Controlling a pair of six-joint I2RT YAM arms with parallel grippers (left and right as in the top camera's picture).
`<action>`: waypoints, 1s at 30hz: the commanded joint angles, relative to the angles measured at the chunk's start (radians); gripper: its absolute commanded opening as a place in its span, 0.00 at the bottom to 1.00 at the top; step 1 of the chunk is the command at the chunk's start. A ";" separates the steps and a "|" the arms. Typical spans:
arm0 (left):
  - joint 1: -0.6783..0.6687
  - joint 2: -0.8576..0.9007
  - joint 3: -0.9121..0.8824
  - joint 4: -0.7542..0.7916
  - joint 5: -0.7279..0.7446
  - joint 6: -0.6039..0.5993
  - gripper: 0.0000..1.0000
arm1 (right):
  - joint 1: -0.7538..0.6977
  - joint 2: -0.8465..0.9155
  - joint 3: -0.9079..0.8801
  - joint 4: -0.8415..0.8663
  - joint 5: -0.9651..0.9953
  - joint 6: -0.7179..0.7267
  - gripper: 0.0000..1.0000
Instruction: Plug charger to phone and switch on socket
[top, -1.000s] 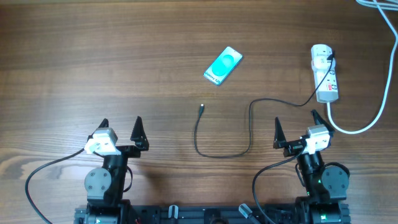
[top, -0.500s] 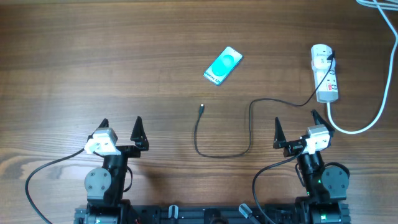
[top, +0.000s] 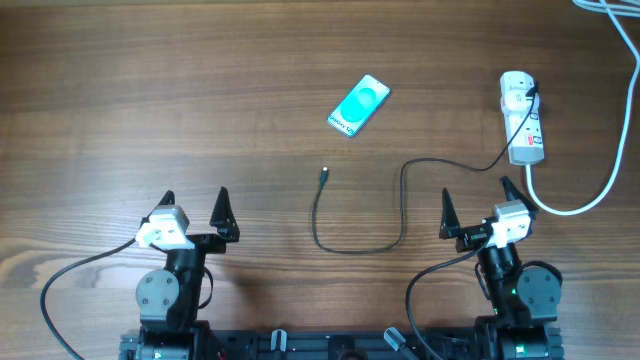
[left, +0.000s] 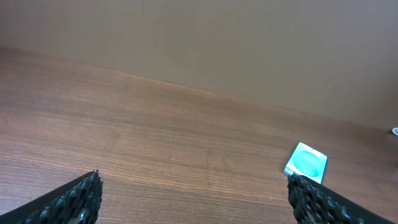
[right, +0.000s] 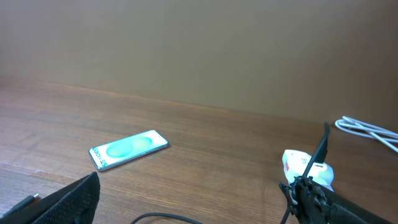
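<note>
You have a wooden table (top: 200, 80) in front of you, mid-brown, with darker grain lines that run from left to right across the whole overhead view. In both wrist views you can see that its far edge meets a plain beige wall (left: 249, 37) in one straight line. This wall fills the upper part of these two views.

The socket (top: 523, 118) carries red marks too small to read, so its switch position cannot be told. The thick white cord (top: 560, 211) leaving it runs off the overhead's top edge. In the right wrist view, a black finger (right: 323, 199) seems to cover the socket's near end.
</note>
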 joint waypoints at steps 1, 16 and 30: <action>-0.002 -0.006 -0.005 0.000 -0.009 0.020 1.00 | -0.006 -0.014 -0.001 0.004 0.006 -0.009 1.00; -0.002 -0.006 0.051 0.169 0.106 -0.045 1.00 | -0.006 -0.014 -0.001 0.004 0.006 -0.009 1.00; -0.002 0.262 0.626 -0.072 0.289 -0.163 1.00 | -0.006 -0.014 -0.001 0.004 0.006 -0.009 1.00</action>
